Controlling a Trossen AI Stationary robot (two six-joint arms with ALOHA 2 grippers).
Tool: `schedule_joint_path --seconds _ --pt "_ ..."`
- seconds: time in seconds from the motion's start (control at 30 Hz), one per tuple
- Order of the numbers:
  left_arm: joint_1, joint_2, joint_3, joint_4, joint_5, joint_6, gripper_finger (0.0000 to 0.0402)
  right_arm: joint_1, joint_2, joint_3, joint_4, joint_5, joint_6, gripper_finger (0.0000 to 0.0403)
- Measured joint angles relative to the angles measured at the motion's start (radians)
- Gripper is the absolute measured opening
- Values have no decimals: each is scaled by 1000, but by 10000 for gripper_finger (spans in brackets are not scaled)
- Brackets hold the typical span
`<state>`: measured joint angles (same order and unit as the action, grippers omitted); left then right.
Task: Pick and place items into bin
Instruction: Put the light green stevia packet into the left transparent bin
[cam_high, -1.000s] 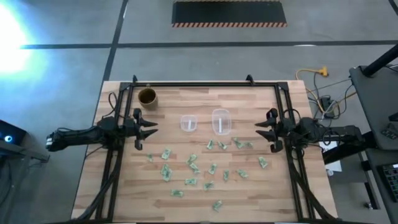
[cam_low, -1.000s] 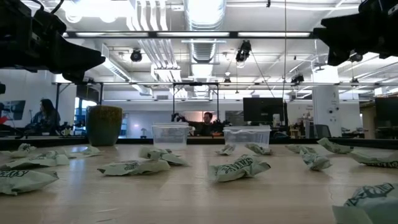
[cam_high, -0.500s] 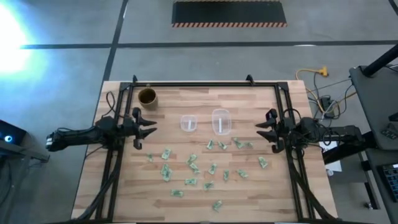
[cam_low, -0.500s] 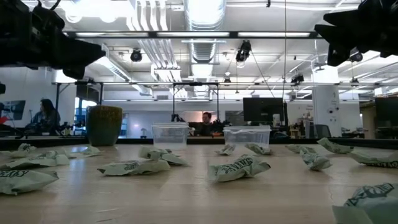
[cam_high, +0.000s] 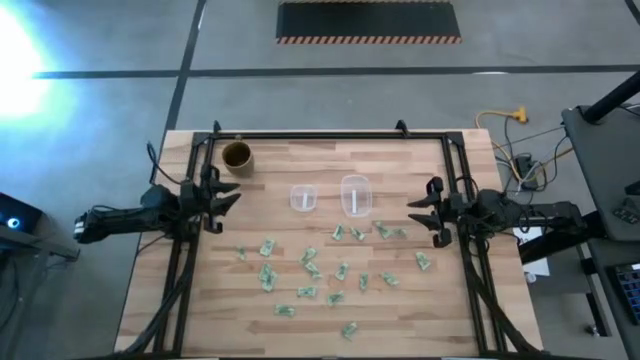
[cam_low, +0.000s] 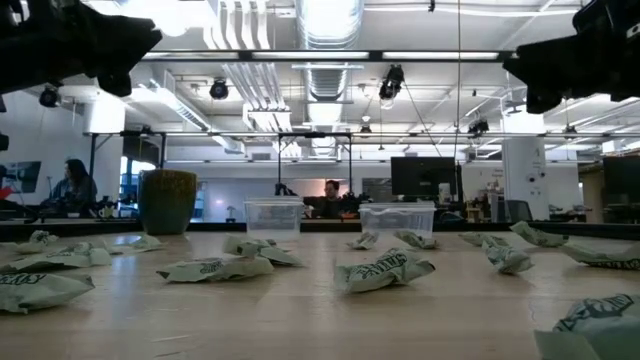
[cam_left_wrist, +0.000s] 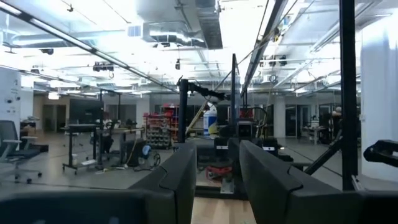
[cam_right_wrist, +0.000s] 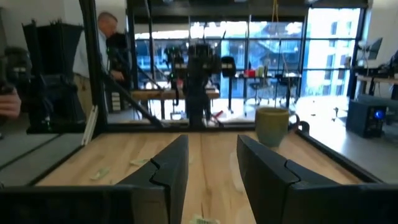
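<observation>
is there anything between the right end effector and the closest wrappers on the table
Nothing visible. The right end effector, open, hovers at the table's right side, and the nearest wrappers lie on bare wood just inboard of it. The two clear tubs sit farther away, off that path.

Items (cam_high: 312, 268): approx. twenty small crumpled green-and-white wrapper pieces, all lying flat and loose on the wood table (cam_high: 400, 320), spread over its middle and front part. None is inside a bin. Two clear plastic bins stand upright just behind the scatter, near each other but apart: the smaller square bin (cam_high: 303, 198) w/ the bigger rounded bin (cam_high: 356, 195) at its right. In low view the wrappers (cam_low: 385, 270) look wrinkled, w/ dark print
</observation>
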<state>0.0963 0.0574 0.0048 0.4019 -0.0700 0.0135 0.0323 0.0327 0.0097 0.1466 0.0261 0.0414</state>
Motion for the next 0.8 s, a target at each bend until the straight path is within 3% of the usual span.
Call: schedule_joint_path --seconds 0.8 --pt "0 84 0 0 3 -7 107 0 9 0 -12 3 -27 128"
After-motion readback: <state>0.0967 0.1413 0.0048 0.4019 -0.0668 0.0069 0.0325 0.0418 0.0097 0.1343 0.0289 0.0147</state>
